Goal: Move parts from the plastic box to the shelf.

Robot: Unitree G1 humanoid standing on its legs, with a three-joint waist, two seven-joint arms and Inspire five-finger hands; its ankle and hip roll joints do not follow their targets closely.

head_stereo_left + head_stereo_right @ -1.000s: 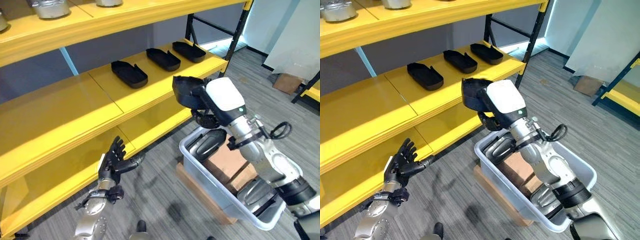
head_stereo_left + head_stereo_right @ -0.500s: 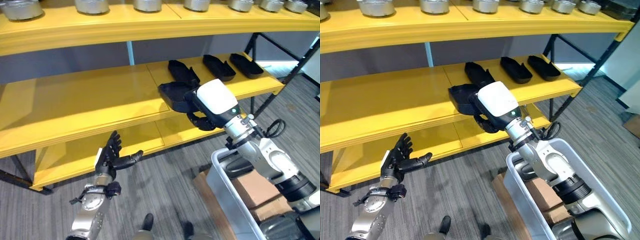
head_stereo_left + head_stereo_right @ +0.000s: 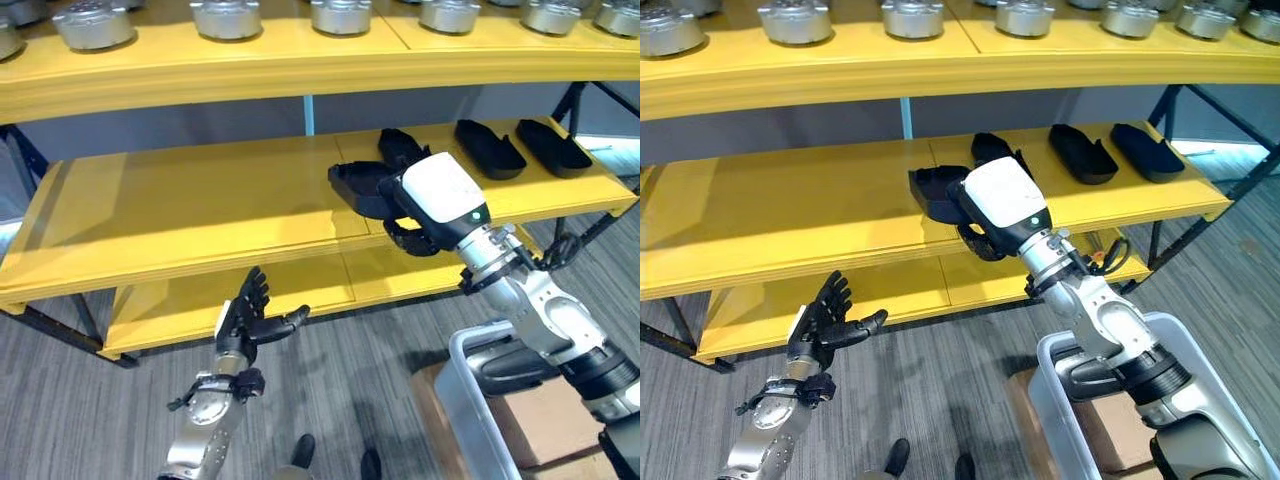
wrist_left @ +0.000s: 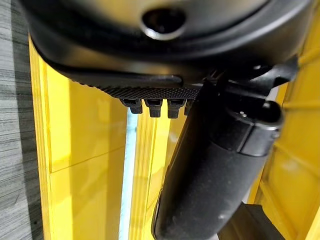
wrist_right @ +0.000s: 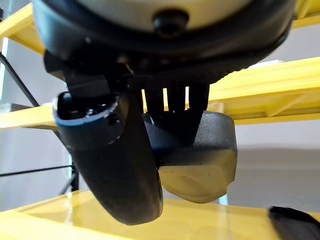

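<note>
My right hand (image 3: 440, 197) is shut on a black tray-shaped part (image 3: 356, 188) and holds it over the middle yellow shelf board (image 3: 200, 215), just left of the nearest black part (image 3: 400, 148) lying there. I cannot tell whether the held part touches the board. In the right wrist view the thumb (image 5: 115, 150) and fingers clamp the part (image 5: 200, 155). Two more black parts (image 3: 490, 148) (image 3: 545, 145) lie further right on that board. My left hand (image 3: 250, 315) hangs open in front of the bottom shelf, holding nothing. A corner of the plastic box (image 3: 465, 395) shows at lower right.
Several round metal parts (image 3: 225, 18) line the top shelf. A cardboard box (image 3: 545, 420) sits in the plastic box. The left half of the middle board is bare. Black shelf legs (image 3: 60, 325) stand on the grey floor.
The view has swung from the box toward the shelf. My right hand has carried the black part from above the box to over the middle board. The left hand stays open.
</note>
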